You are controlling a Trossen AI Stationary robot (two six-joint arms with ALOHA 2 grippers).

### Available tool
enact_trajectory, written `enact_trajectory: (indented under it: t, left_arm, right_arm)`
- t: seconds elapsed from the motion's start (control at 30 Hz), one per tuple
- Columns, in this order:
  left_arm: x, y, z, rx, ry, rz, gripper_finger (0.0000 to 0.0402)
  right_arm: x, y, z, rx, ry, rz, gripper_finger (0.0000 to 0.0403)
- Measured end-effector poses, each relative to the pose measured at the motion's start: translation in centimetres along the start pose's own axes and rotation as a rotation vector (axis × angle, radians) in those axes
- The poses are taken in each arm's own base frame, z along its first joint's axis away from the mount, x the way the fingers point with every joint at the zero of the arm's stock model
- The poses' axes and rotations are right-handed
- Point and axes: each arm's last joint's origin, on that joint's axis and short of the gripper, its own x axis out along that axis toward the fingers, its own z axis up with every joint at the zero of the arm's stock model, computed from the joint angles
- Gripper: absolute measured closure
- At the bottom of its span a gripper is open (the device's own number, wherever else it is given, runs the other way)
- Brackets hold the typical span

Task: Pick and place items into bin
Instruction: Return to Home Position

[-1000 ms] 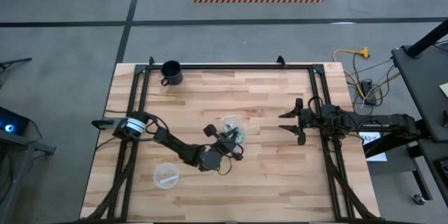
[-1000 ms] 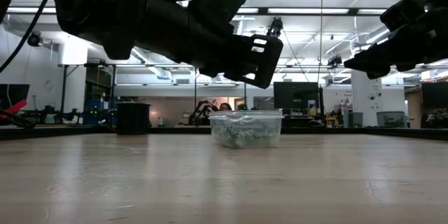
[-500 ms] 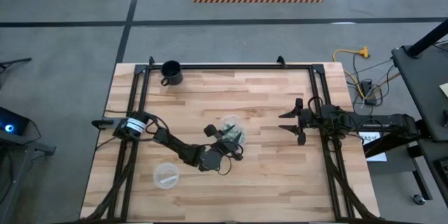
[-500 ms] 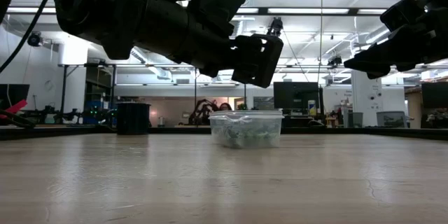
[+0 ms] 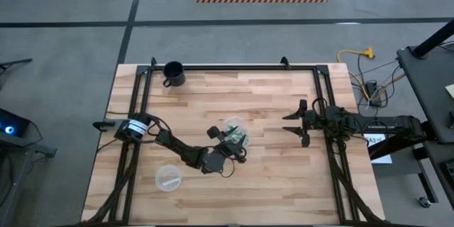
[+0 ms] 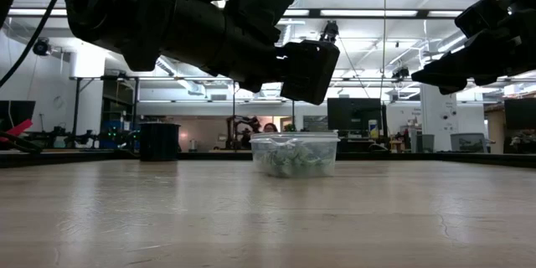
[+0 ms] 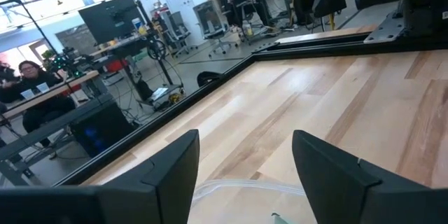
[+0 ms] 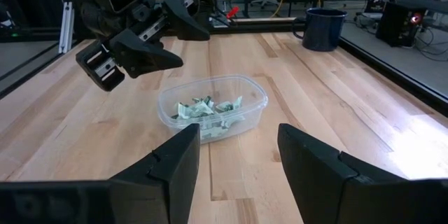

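Here — clear bin, crumpled green-white items

Lit brightly and evenly from overhead in the high view, with only faint, soft shadows beneath the arms on the wooden table. Strongly backlit in the low view: glowing ceiling light strips toward 12 o'clock, turning the left arm near-black from 10 to 12 o'clock and laying a pale sheen over the wood toward 6 o'clock. Washed out by white glare on the wood at 3 o'clock in the right wrist view; glinting lightly along the clear bin.
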Motion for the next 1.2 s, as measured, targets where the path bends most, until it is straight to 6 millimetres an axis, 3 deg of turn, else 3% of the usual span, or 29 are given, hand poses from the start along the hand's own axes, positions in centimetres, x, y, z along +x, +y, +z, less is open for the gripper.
enact_trajectory:
  t: [0.27, 0.47, 0.7, 0.9, 1.07, 1.2]
  left_arm:
    - [0.0, 0.0, 0.0, -0.014, -0.001, -0.003, 0.0189]
    - [0.3, 0.1, 0.2, -0.192, -0.004, -0.03, 0.0189]
    - [1.9, 0.8, 0.2, -0.154, -0.033, -0.61, 0.0189]
    - [2.7, 4.3, -0.2, -0.147, -0.002, -0.692, 0.0189]
    - [1.6, 8.4, 0.2, -0.133, -0.021, -0.718, 0.0189]
    - [0.4, 12.3, -0.1, -0.128, -0.043, -0.841, 0.0189]
  right_arm:
    - [0.0, 0.0, 0.0, 0.0, 0.0, 0.0, 0.022]
    - [0.0, 0.0, 0.0, -0.002, 0.0, 0.0, 0.022]
    - [0.0, 0.0, 0.0, 0.0, -0.001, 0.0, 0.022]
    - [0.0, 0.0, 0.0, -0.002, 0.0, 0.001, 0.022]
    - [0.0, 0.0, 0.0, -0.001, 0.0, 0.0, 0.022]
    - [0.0, 0.0, 0.0, -0.002, 0.0, 0.0, 0.022]
